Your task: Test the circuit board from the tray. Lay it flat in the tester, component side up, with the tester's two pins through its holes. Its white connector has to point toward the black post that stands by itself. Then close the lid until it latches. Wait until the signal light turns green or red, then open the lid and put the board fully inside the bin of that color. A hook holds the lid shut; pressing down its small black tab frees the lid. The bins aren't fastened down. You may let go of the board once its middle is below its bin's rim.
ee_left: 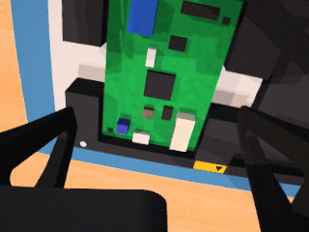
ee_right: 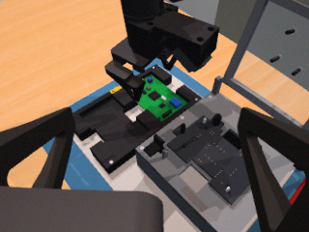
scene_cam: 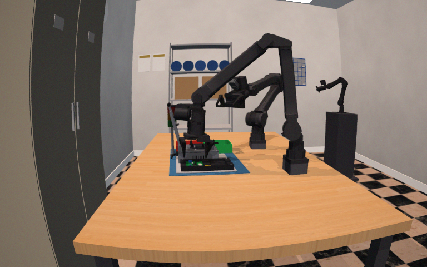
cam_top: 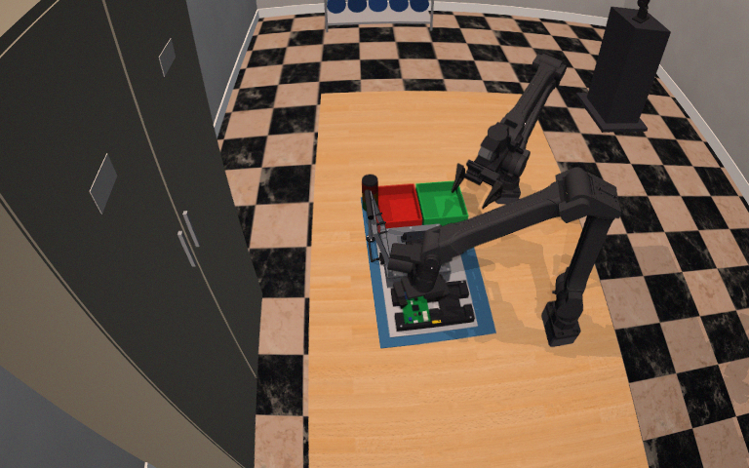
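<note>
The green circuit board (cam_top: 420,302) (scene_cam: 196,163) (ee_left: 127,84) (ee_right: 152,107) lies component side up in the black tray (scene_cam: 217,165) (ee_left: 84,113) (ee_right: 103,128). Its white connector (ee_left: 182,132) is at the end by the yellow label. My left gripper (scene_cam: 195,156) (ee_left: 156,115) is open and empty, pointing down above the board, one finger on each side of it in the left wrist view. My right gripper (cam_top: 469,198) (ee_right: 155,116) is open and empty, high beside the green bin. The grey tester (scene_cam: 196,154) (ee_right: 169,190) holds no board; its lid (scene_cam: 174,120) (ee_right: 245,39) stands open.
The red bin (cam_top: 400,207) and green bin (cam_top: 430,207) (scene_cam: 224,147) stand side by side behind the tester. The signal light (cam_top: 369,181) (scene_cam: 169,116) is on a pole beside the raised lid. The left arm reaches over the tester in the top view.
</note>
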